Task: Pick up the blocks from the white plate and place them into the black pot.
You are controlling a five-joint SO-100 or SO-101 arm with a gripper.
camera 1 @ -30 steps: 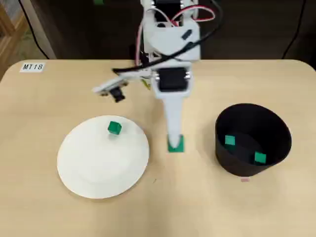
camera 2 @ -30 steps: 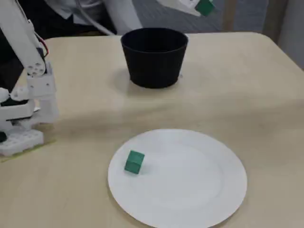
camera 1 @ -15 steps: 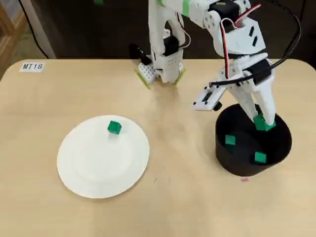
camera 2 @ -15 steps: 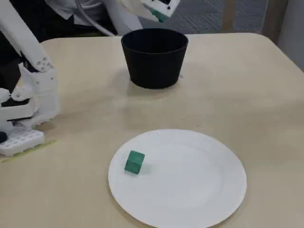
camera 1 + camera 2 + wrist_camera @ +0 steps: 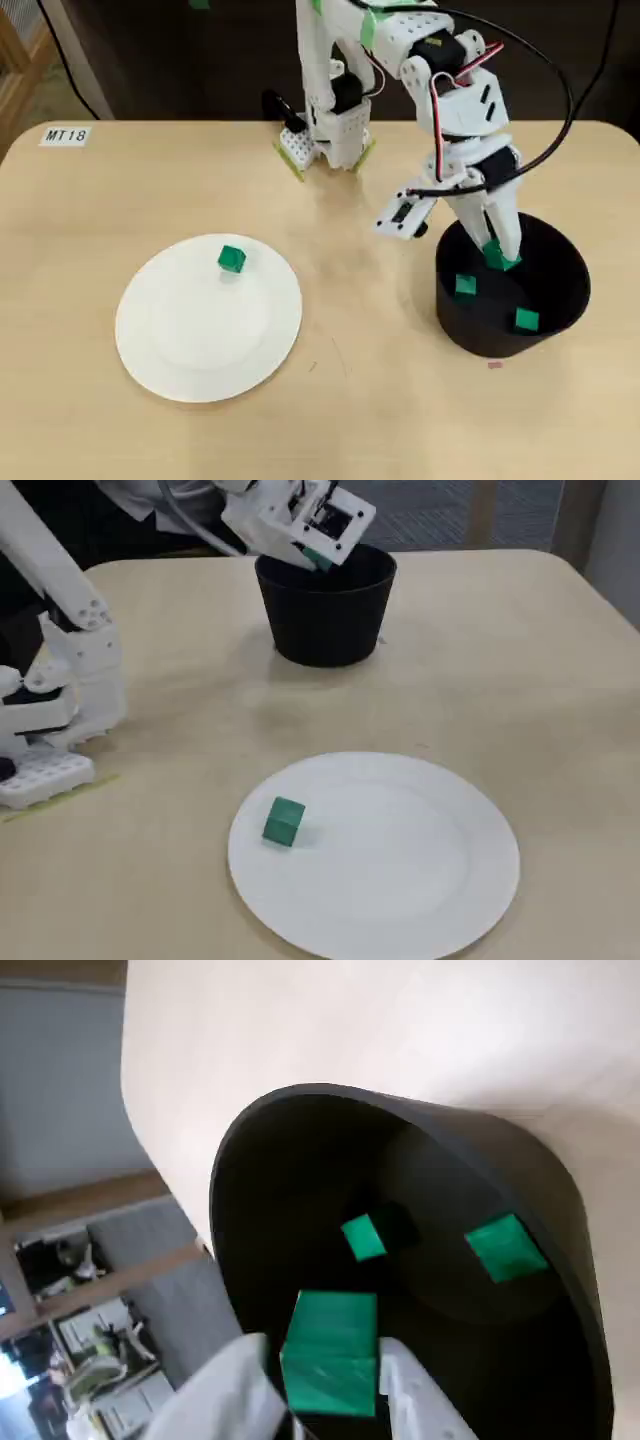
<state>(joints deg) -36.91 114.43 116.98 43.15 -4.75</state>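
- Green block (image 5: pixel 330 1352) clamped between the fingers (image 5: pixel 335 1385), held inside the pot's (image 5: pixel 540 1190) mouth;
- two blocks (image 5: pixel 506 1246) lie directly below; release drops it in.

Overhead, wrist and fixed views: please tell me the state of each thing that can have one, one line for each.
pincer: shut on a green block, over the pot's mouth
held block: gripped, not yet released
black pot: upright, holds two loose blocks
two blocks in pot: lying on the pot's bottom, apart
block on plate: lying loose near the rim
white plate: flat on the table, one block left
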